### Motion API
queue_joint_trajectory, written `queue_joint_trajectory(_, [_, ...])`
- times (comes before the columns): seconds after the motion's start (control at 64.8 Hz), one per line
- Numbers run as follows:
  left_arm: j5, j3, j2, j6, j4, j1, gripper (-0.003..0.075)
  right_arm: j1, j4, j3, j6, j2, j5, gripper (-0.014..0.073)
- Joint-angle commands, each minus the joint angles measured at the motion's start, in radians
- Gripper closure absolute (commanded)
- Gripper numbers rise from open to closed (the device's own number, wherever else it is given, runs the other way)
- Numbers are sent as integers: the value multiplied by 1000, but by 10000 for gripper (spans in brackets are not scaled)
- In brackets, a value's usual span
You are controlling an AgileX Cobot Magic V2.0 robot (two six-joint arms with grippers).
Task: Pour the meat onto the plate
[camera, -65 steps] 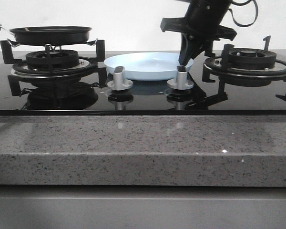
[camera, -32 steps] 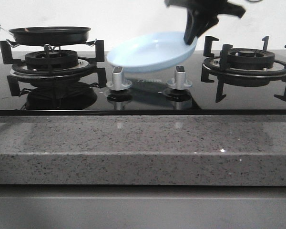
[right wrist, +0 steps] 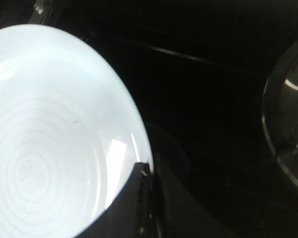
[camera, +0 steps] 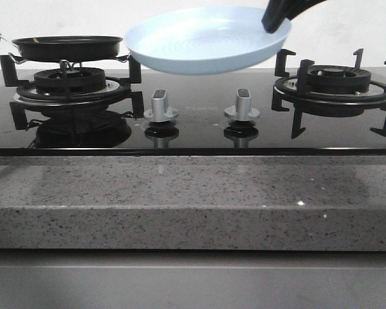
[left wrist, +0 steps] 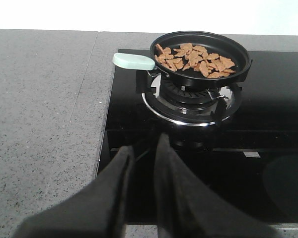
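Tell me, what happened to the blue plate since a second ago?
The right tool, shut on the plate's rim, lifted it off the stove and carried it up and forward, toward the front camera. The pan, the meat and the knobs stayed put.
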Motion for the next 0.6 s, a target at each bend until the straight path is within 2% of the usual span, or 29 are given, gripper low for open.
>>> queue_joint_trajectory(0.0, [-84,-34,7,-2,-1,3,608,22,35,75,-31,-107,-111,662])
queue_joint_trajectory(0.293, [-84,-34,7,-2,-1,3,608,64,38,251,-32,-156,-180,662])
queue_joint_trajectory(0.587, [-84,-34,7,-2,-1,3,608,64,38,268,-32,-156,-202,662])
